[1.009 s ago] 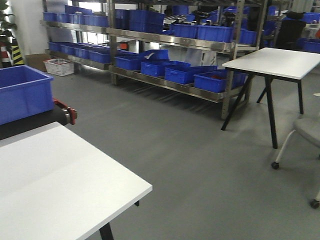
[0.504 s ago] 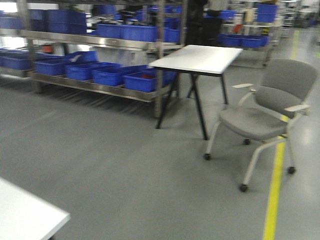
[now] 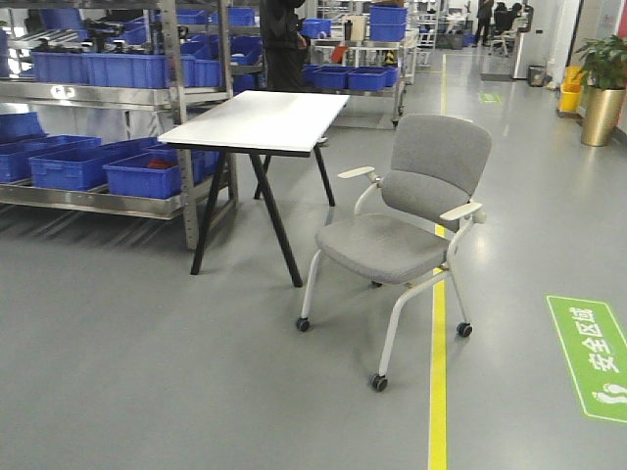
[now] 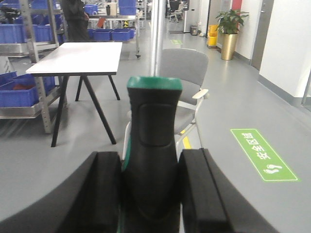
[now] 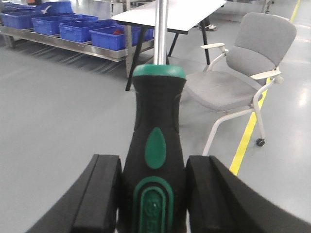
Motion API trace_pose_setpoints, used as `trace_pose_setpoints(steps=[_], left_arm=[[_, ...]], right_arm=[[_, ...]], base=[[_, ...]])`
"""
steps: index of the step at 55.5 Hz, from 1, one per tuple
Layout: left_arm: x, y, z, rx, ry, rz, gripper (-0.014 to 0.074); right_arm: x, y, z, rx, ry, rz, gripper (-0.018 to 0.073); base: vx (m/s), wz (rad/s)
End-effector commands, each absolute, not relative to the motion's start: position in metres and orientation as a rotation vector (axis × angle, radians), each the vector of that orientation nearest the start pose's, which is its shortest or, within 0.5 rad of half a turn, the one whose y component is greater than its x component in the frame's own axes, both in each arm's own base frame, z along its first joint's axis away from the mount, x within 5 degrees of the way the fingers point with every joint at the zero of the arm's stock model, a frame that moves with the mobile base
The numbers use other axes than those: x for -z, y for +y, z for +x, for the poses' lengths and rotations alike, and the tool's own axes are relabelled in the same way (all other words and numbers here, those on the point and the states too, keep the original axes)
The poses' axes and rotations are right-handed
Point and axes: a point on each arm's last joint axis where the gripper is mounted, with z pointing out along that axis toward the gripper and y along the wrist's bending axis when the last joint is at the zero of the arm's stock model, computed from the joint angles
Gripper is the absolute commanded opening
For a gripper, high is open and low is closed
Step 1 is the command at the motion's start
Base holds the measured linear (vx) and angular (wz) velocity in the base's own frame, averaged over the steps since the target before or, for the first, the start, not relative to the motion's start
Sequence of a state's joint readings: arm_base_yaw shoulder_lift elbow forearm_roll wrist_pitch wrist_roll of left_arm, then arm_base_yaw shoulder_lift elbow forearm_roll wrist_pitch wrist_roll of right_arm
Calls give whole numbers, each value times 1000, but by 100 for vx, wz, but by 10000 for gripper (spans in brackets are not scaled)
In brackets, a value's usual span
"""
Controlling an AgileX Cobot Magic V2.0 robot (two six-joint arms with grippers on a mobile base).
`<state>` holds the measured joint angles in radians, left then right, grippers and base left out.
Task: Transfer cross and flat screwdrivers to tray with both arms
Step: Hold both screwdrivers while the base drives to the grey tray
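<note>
Turn of the base has swung the front view to a grey wheeled chair (image 3: 411,211). Left fingers (image 4: 104,189) pinch one black-handled, green-inlaid screwdriver (image 4: 153,121), right fingers (image 5: 102,194) its twin (image 5: 158,121); no tray in sight, so delivery seemingly lies ahead.

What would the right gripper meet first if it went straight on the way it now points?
Nothing close: the right gripper, shut on its screwdriver, faces bare grey floor. Beyond that lies the white table, with the grey chair beside it; depth is hard to judge.
</note>
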<state>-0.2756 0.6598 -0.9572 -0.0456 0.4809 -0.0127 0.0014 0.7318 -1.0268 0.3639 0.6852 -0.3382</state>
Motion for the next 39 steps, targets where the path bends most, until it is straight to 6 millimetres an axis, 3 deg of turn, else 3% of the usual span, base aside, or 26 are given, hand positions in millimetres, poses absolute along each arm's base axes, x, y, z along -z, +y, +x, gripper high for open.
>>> trace_pose_setpoints(steps=[1,39], left_arm=[[-449,-33,108,293,1541,177,3],[-449,-33,108,292,1545,178,3]], right_arm=[[-447,19,125,-161,1717,-176,-8],[-447,19,125,-162,1717,-176,-8]], base=[[44,-20],[49,1]])
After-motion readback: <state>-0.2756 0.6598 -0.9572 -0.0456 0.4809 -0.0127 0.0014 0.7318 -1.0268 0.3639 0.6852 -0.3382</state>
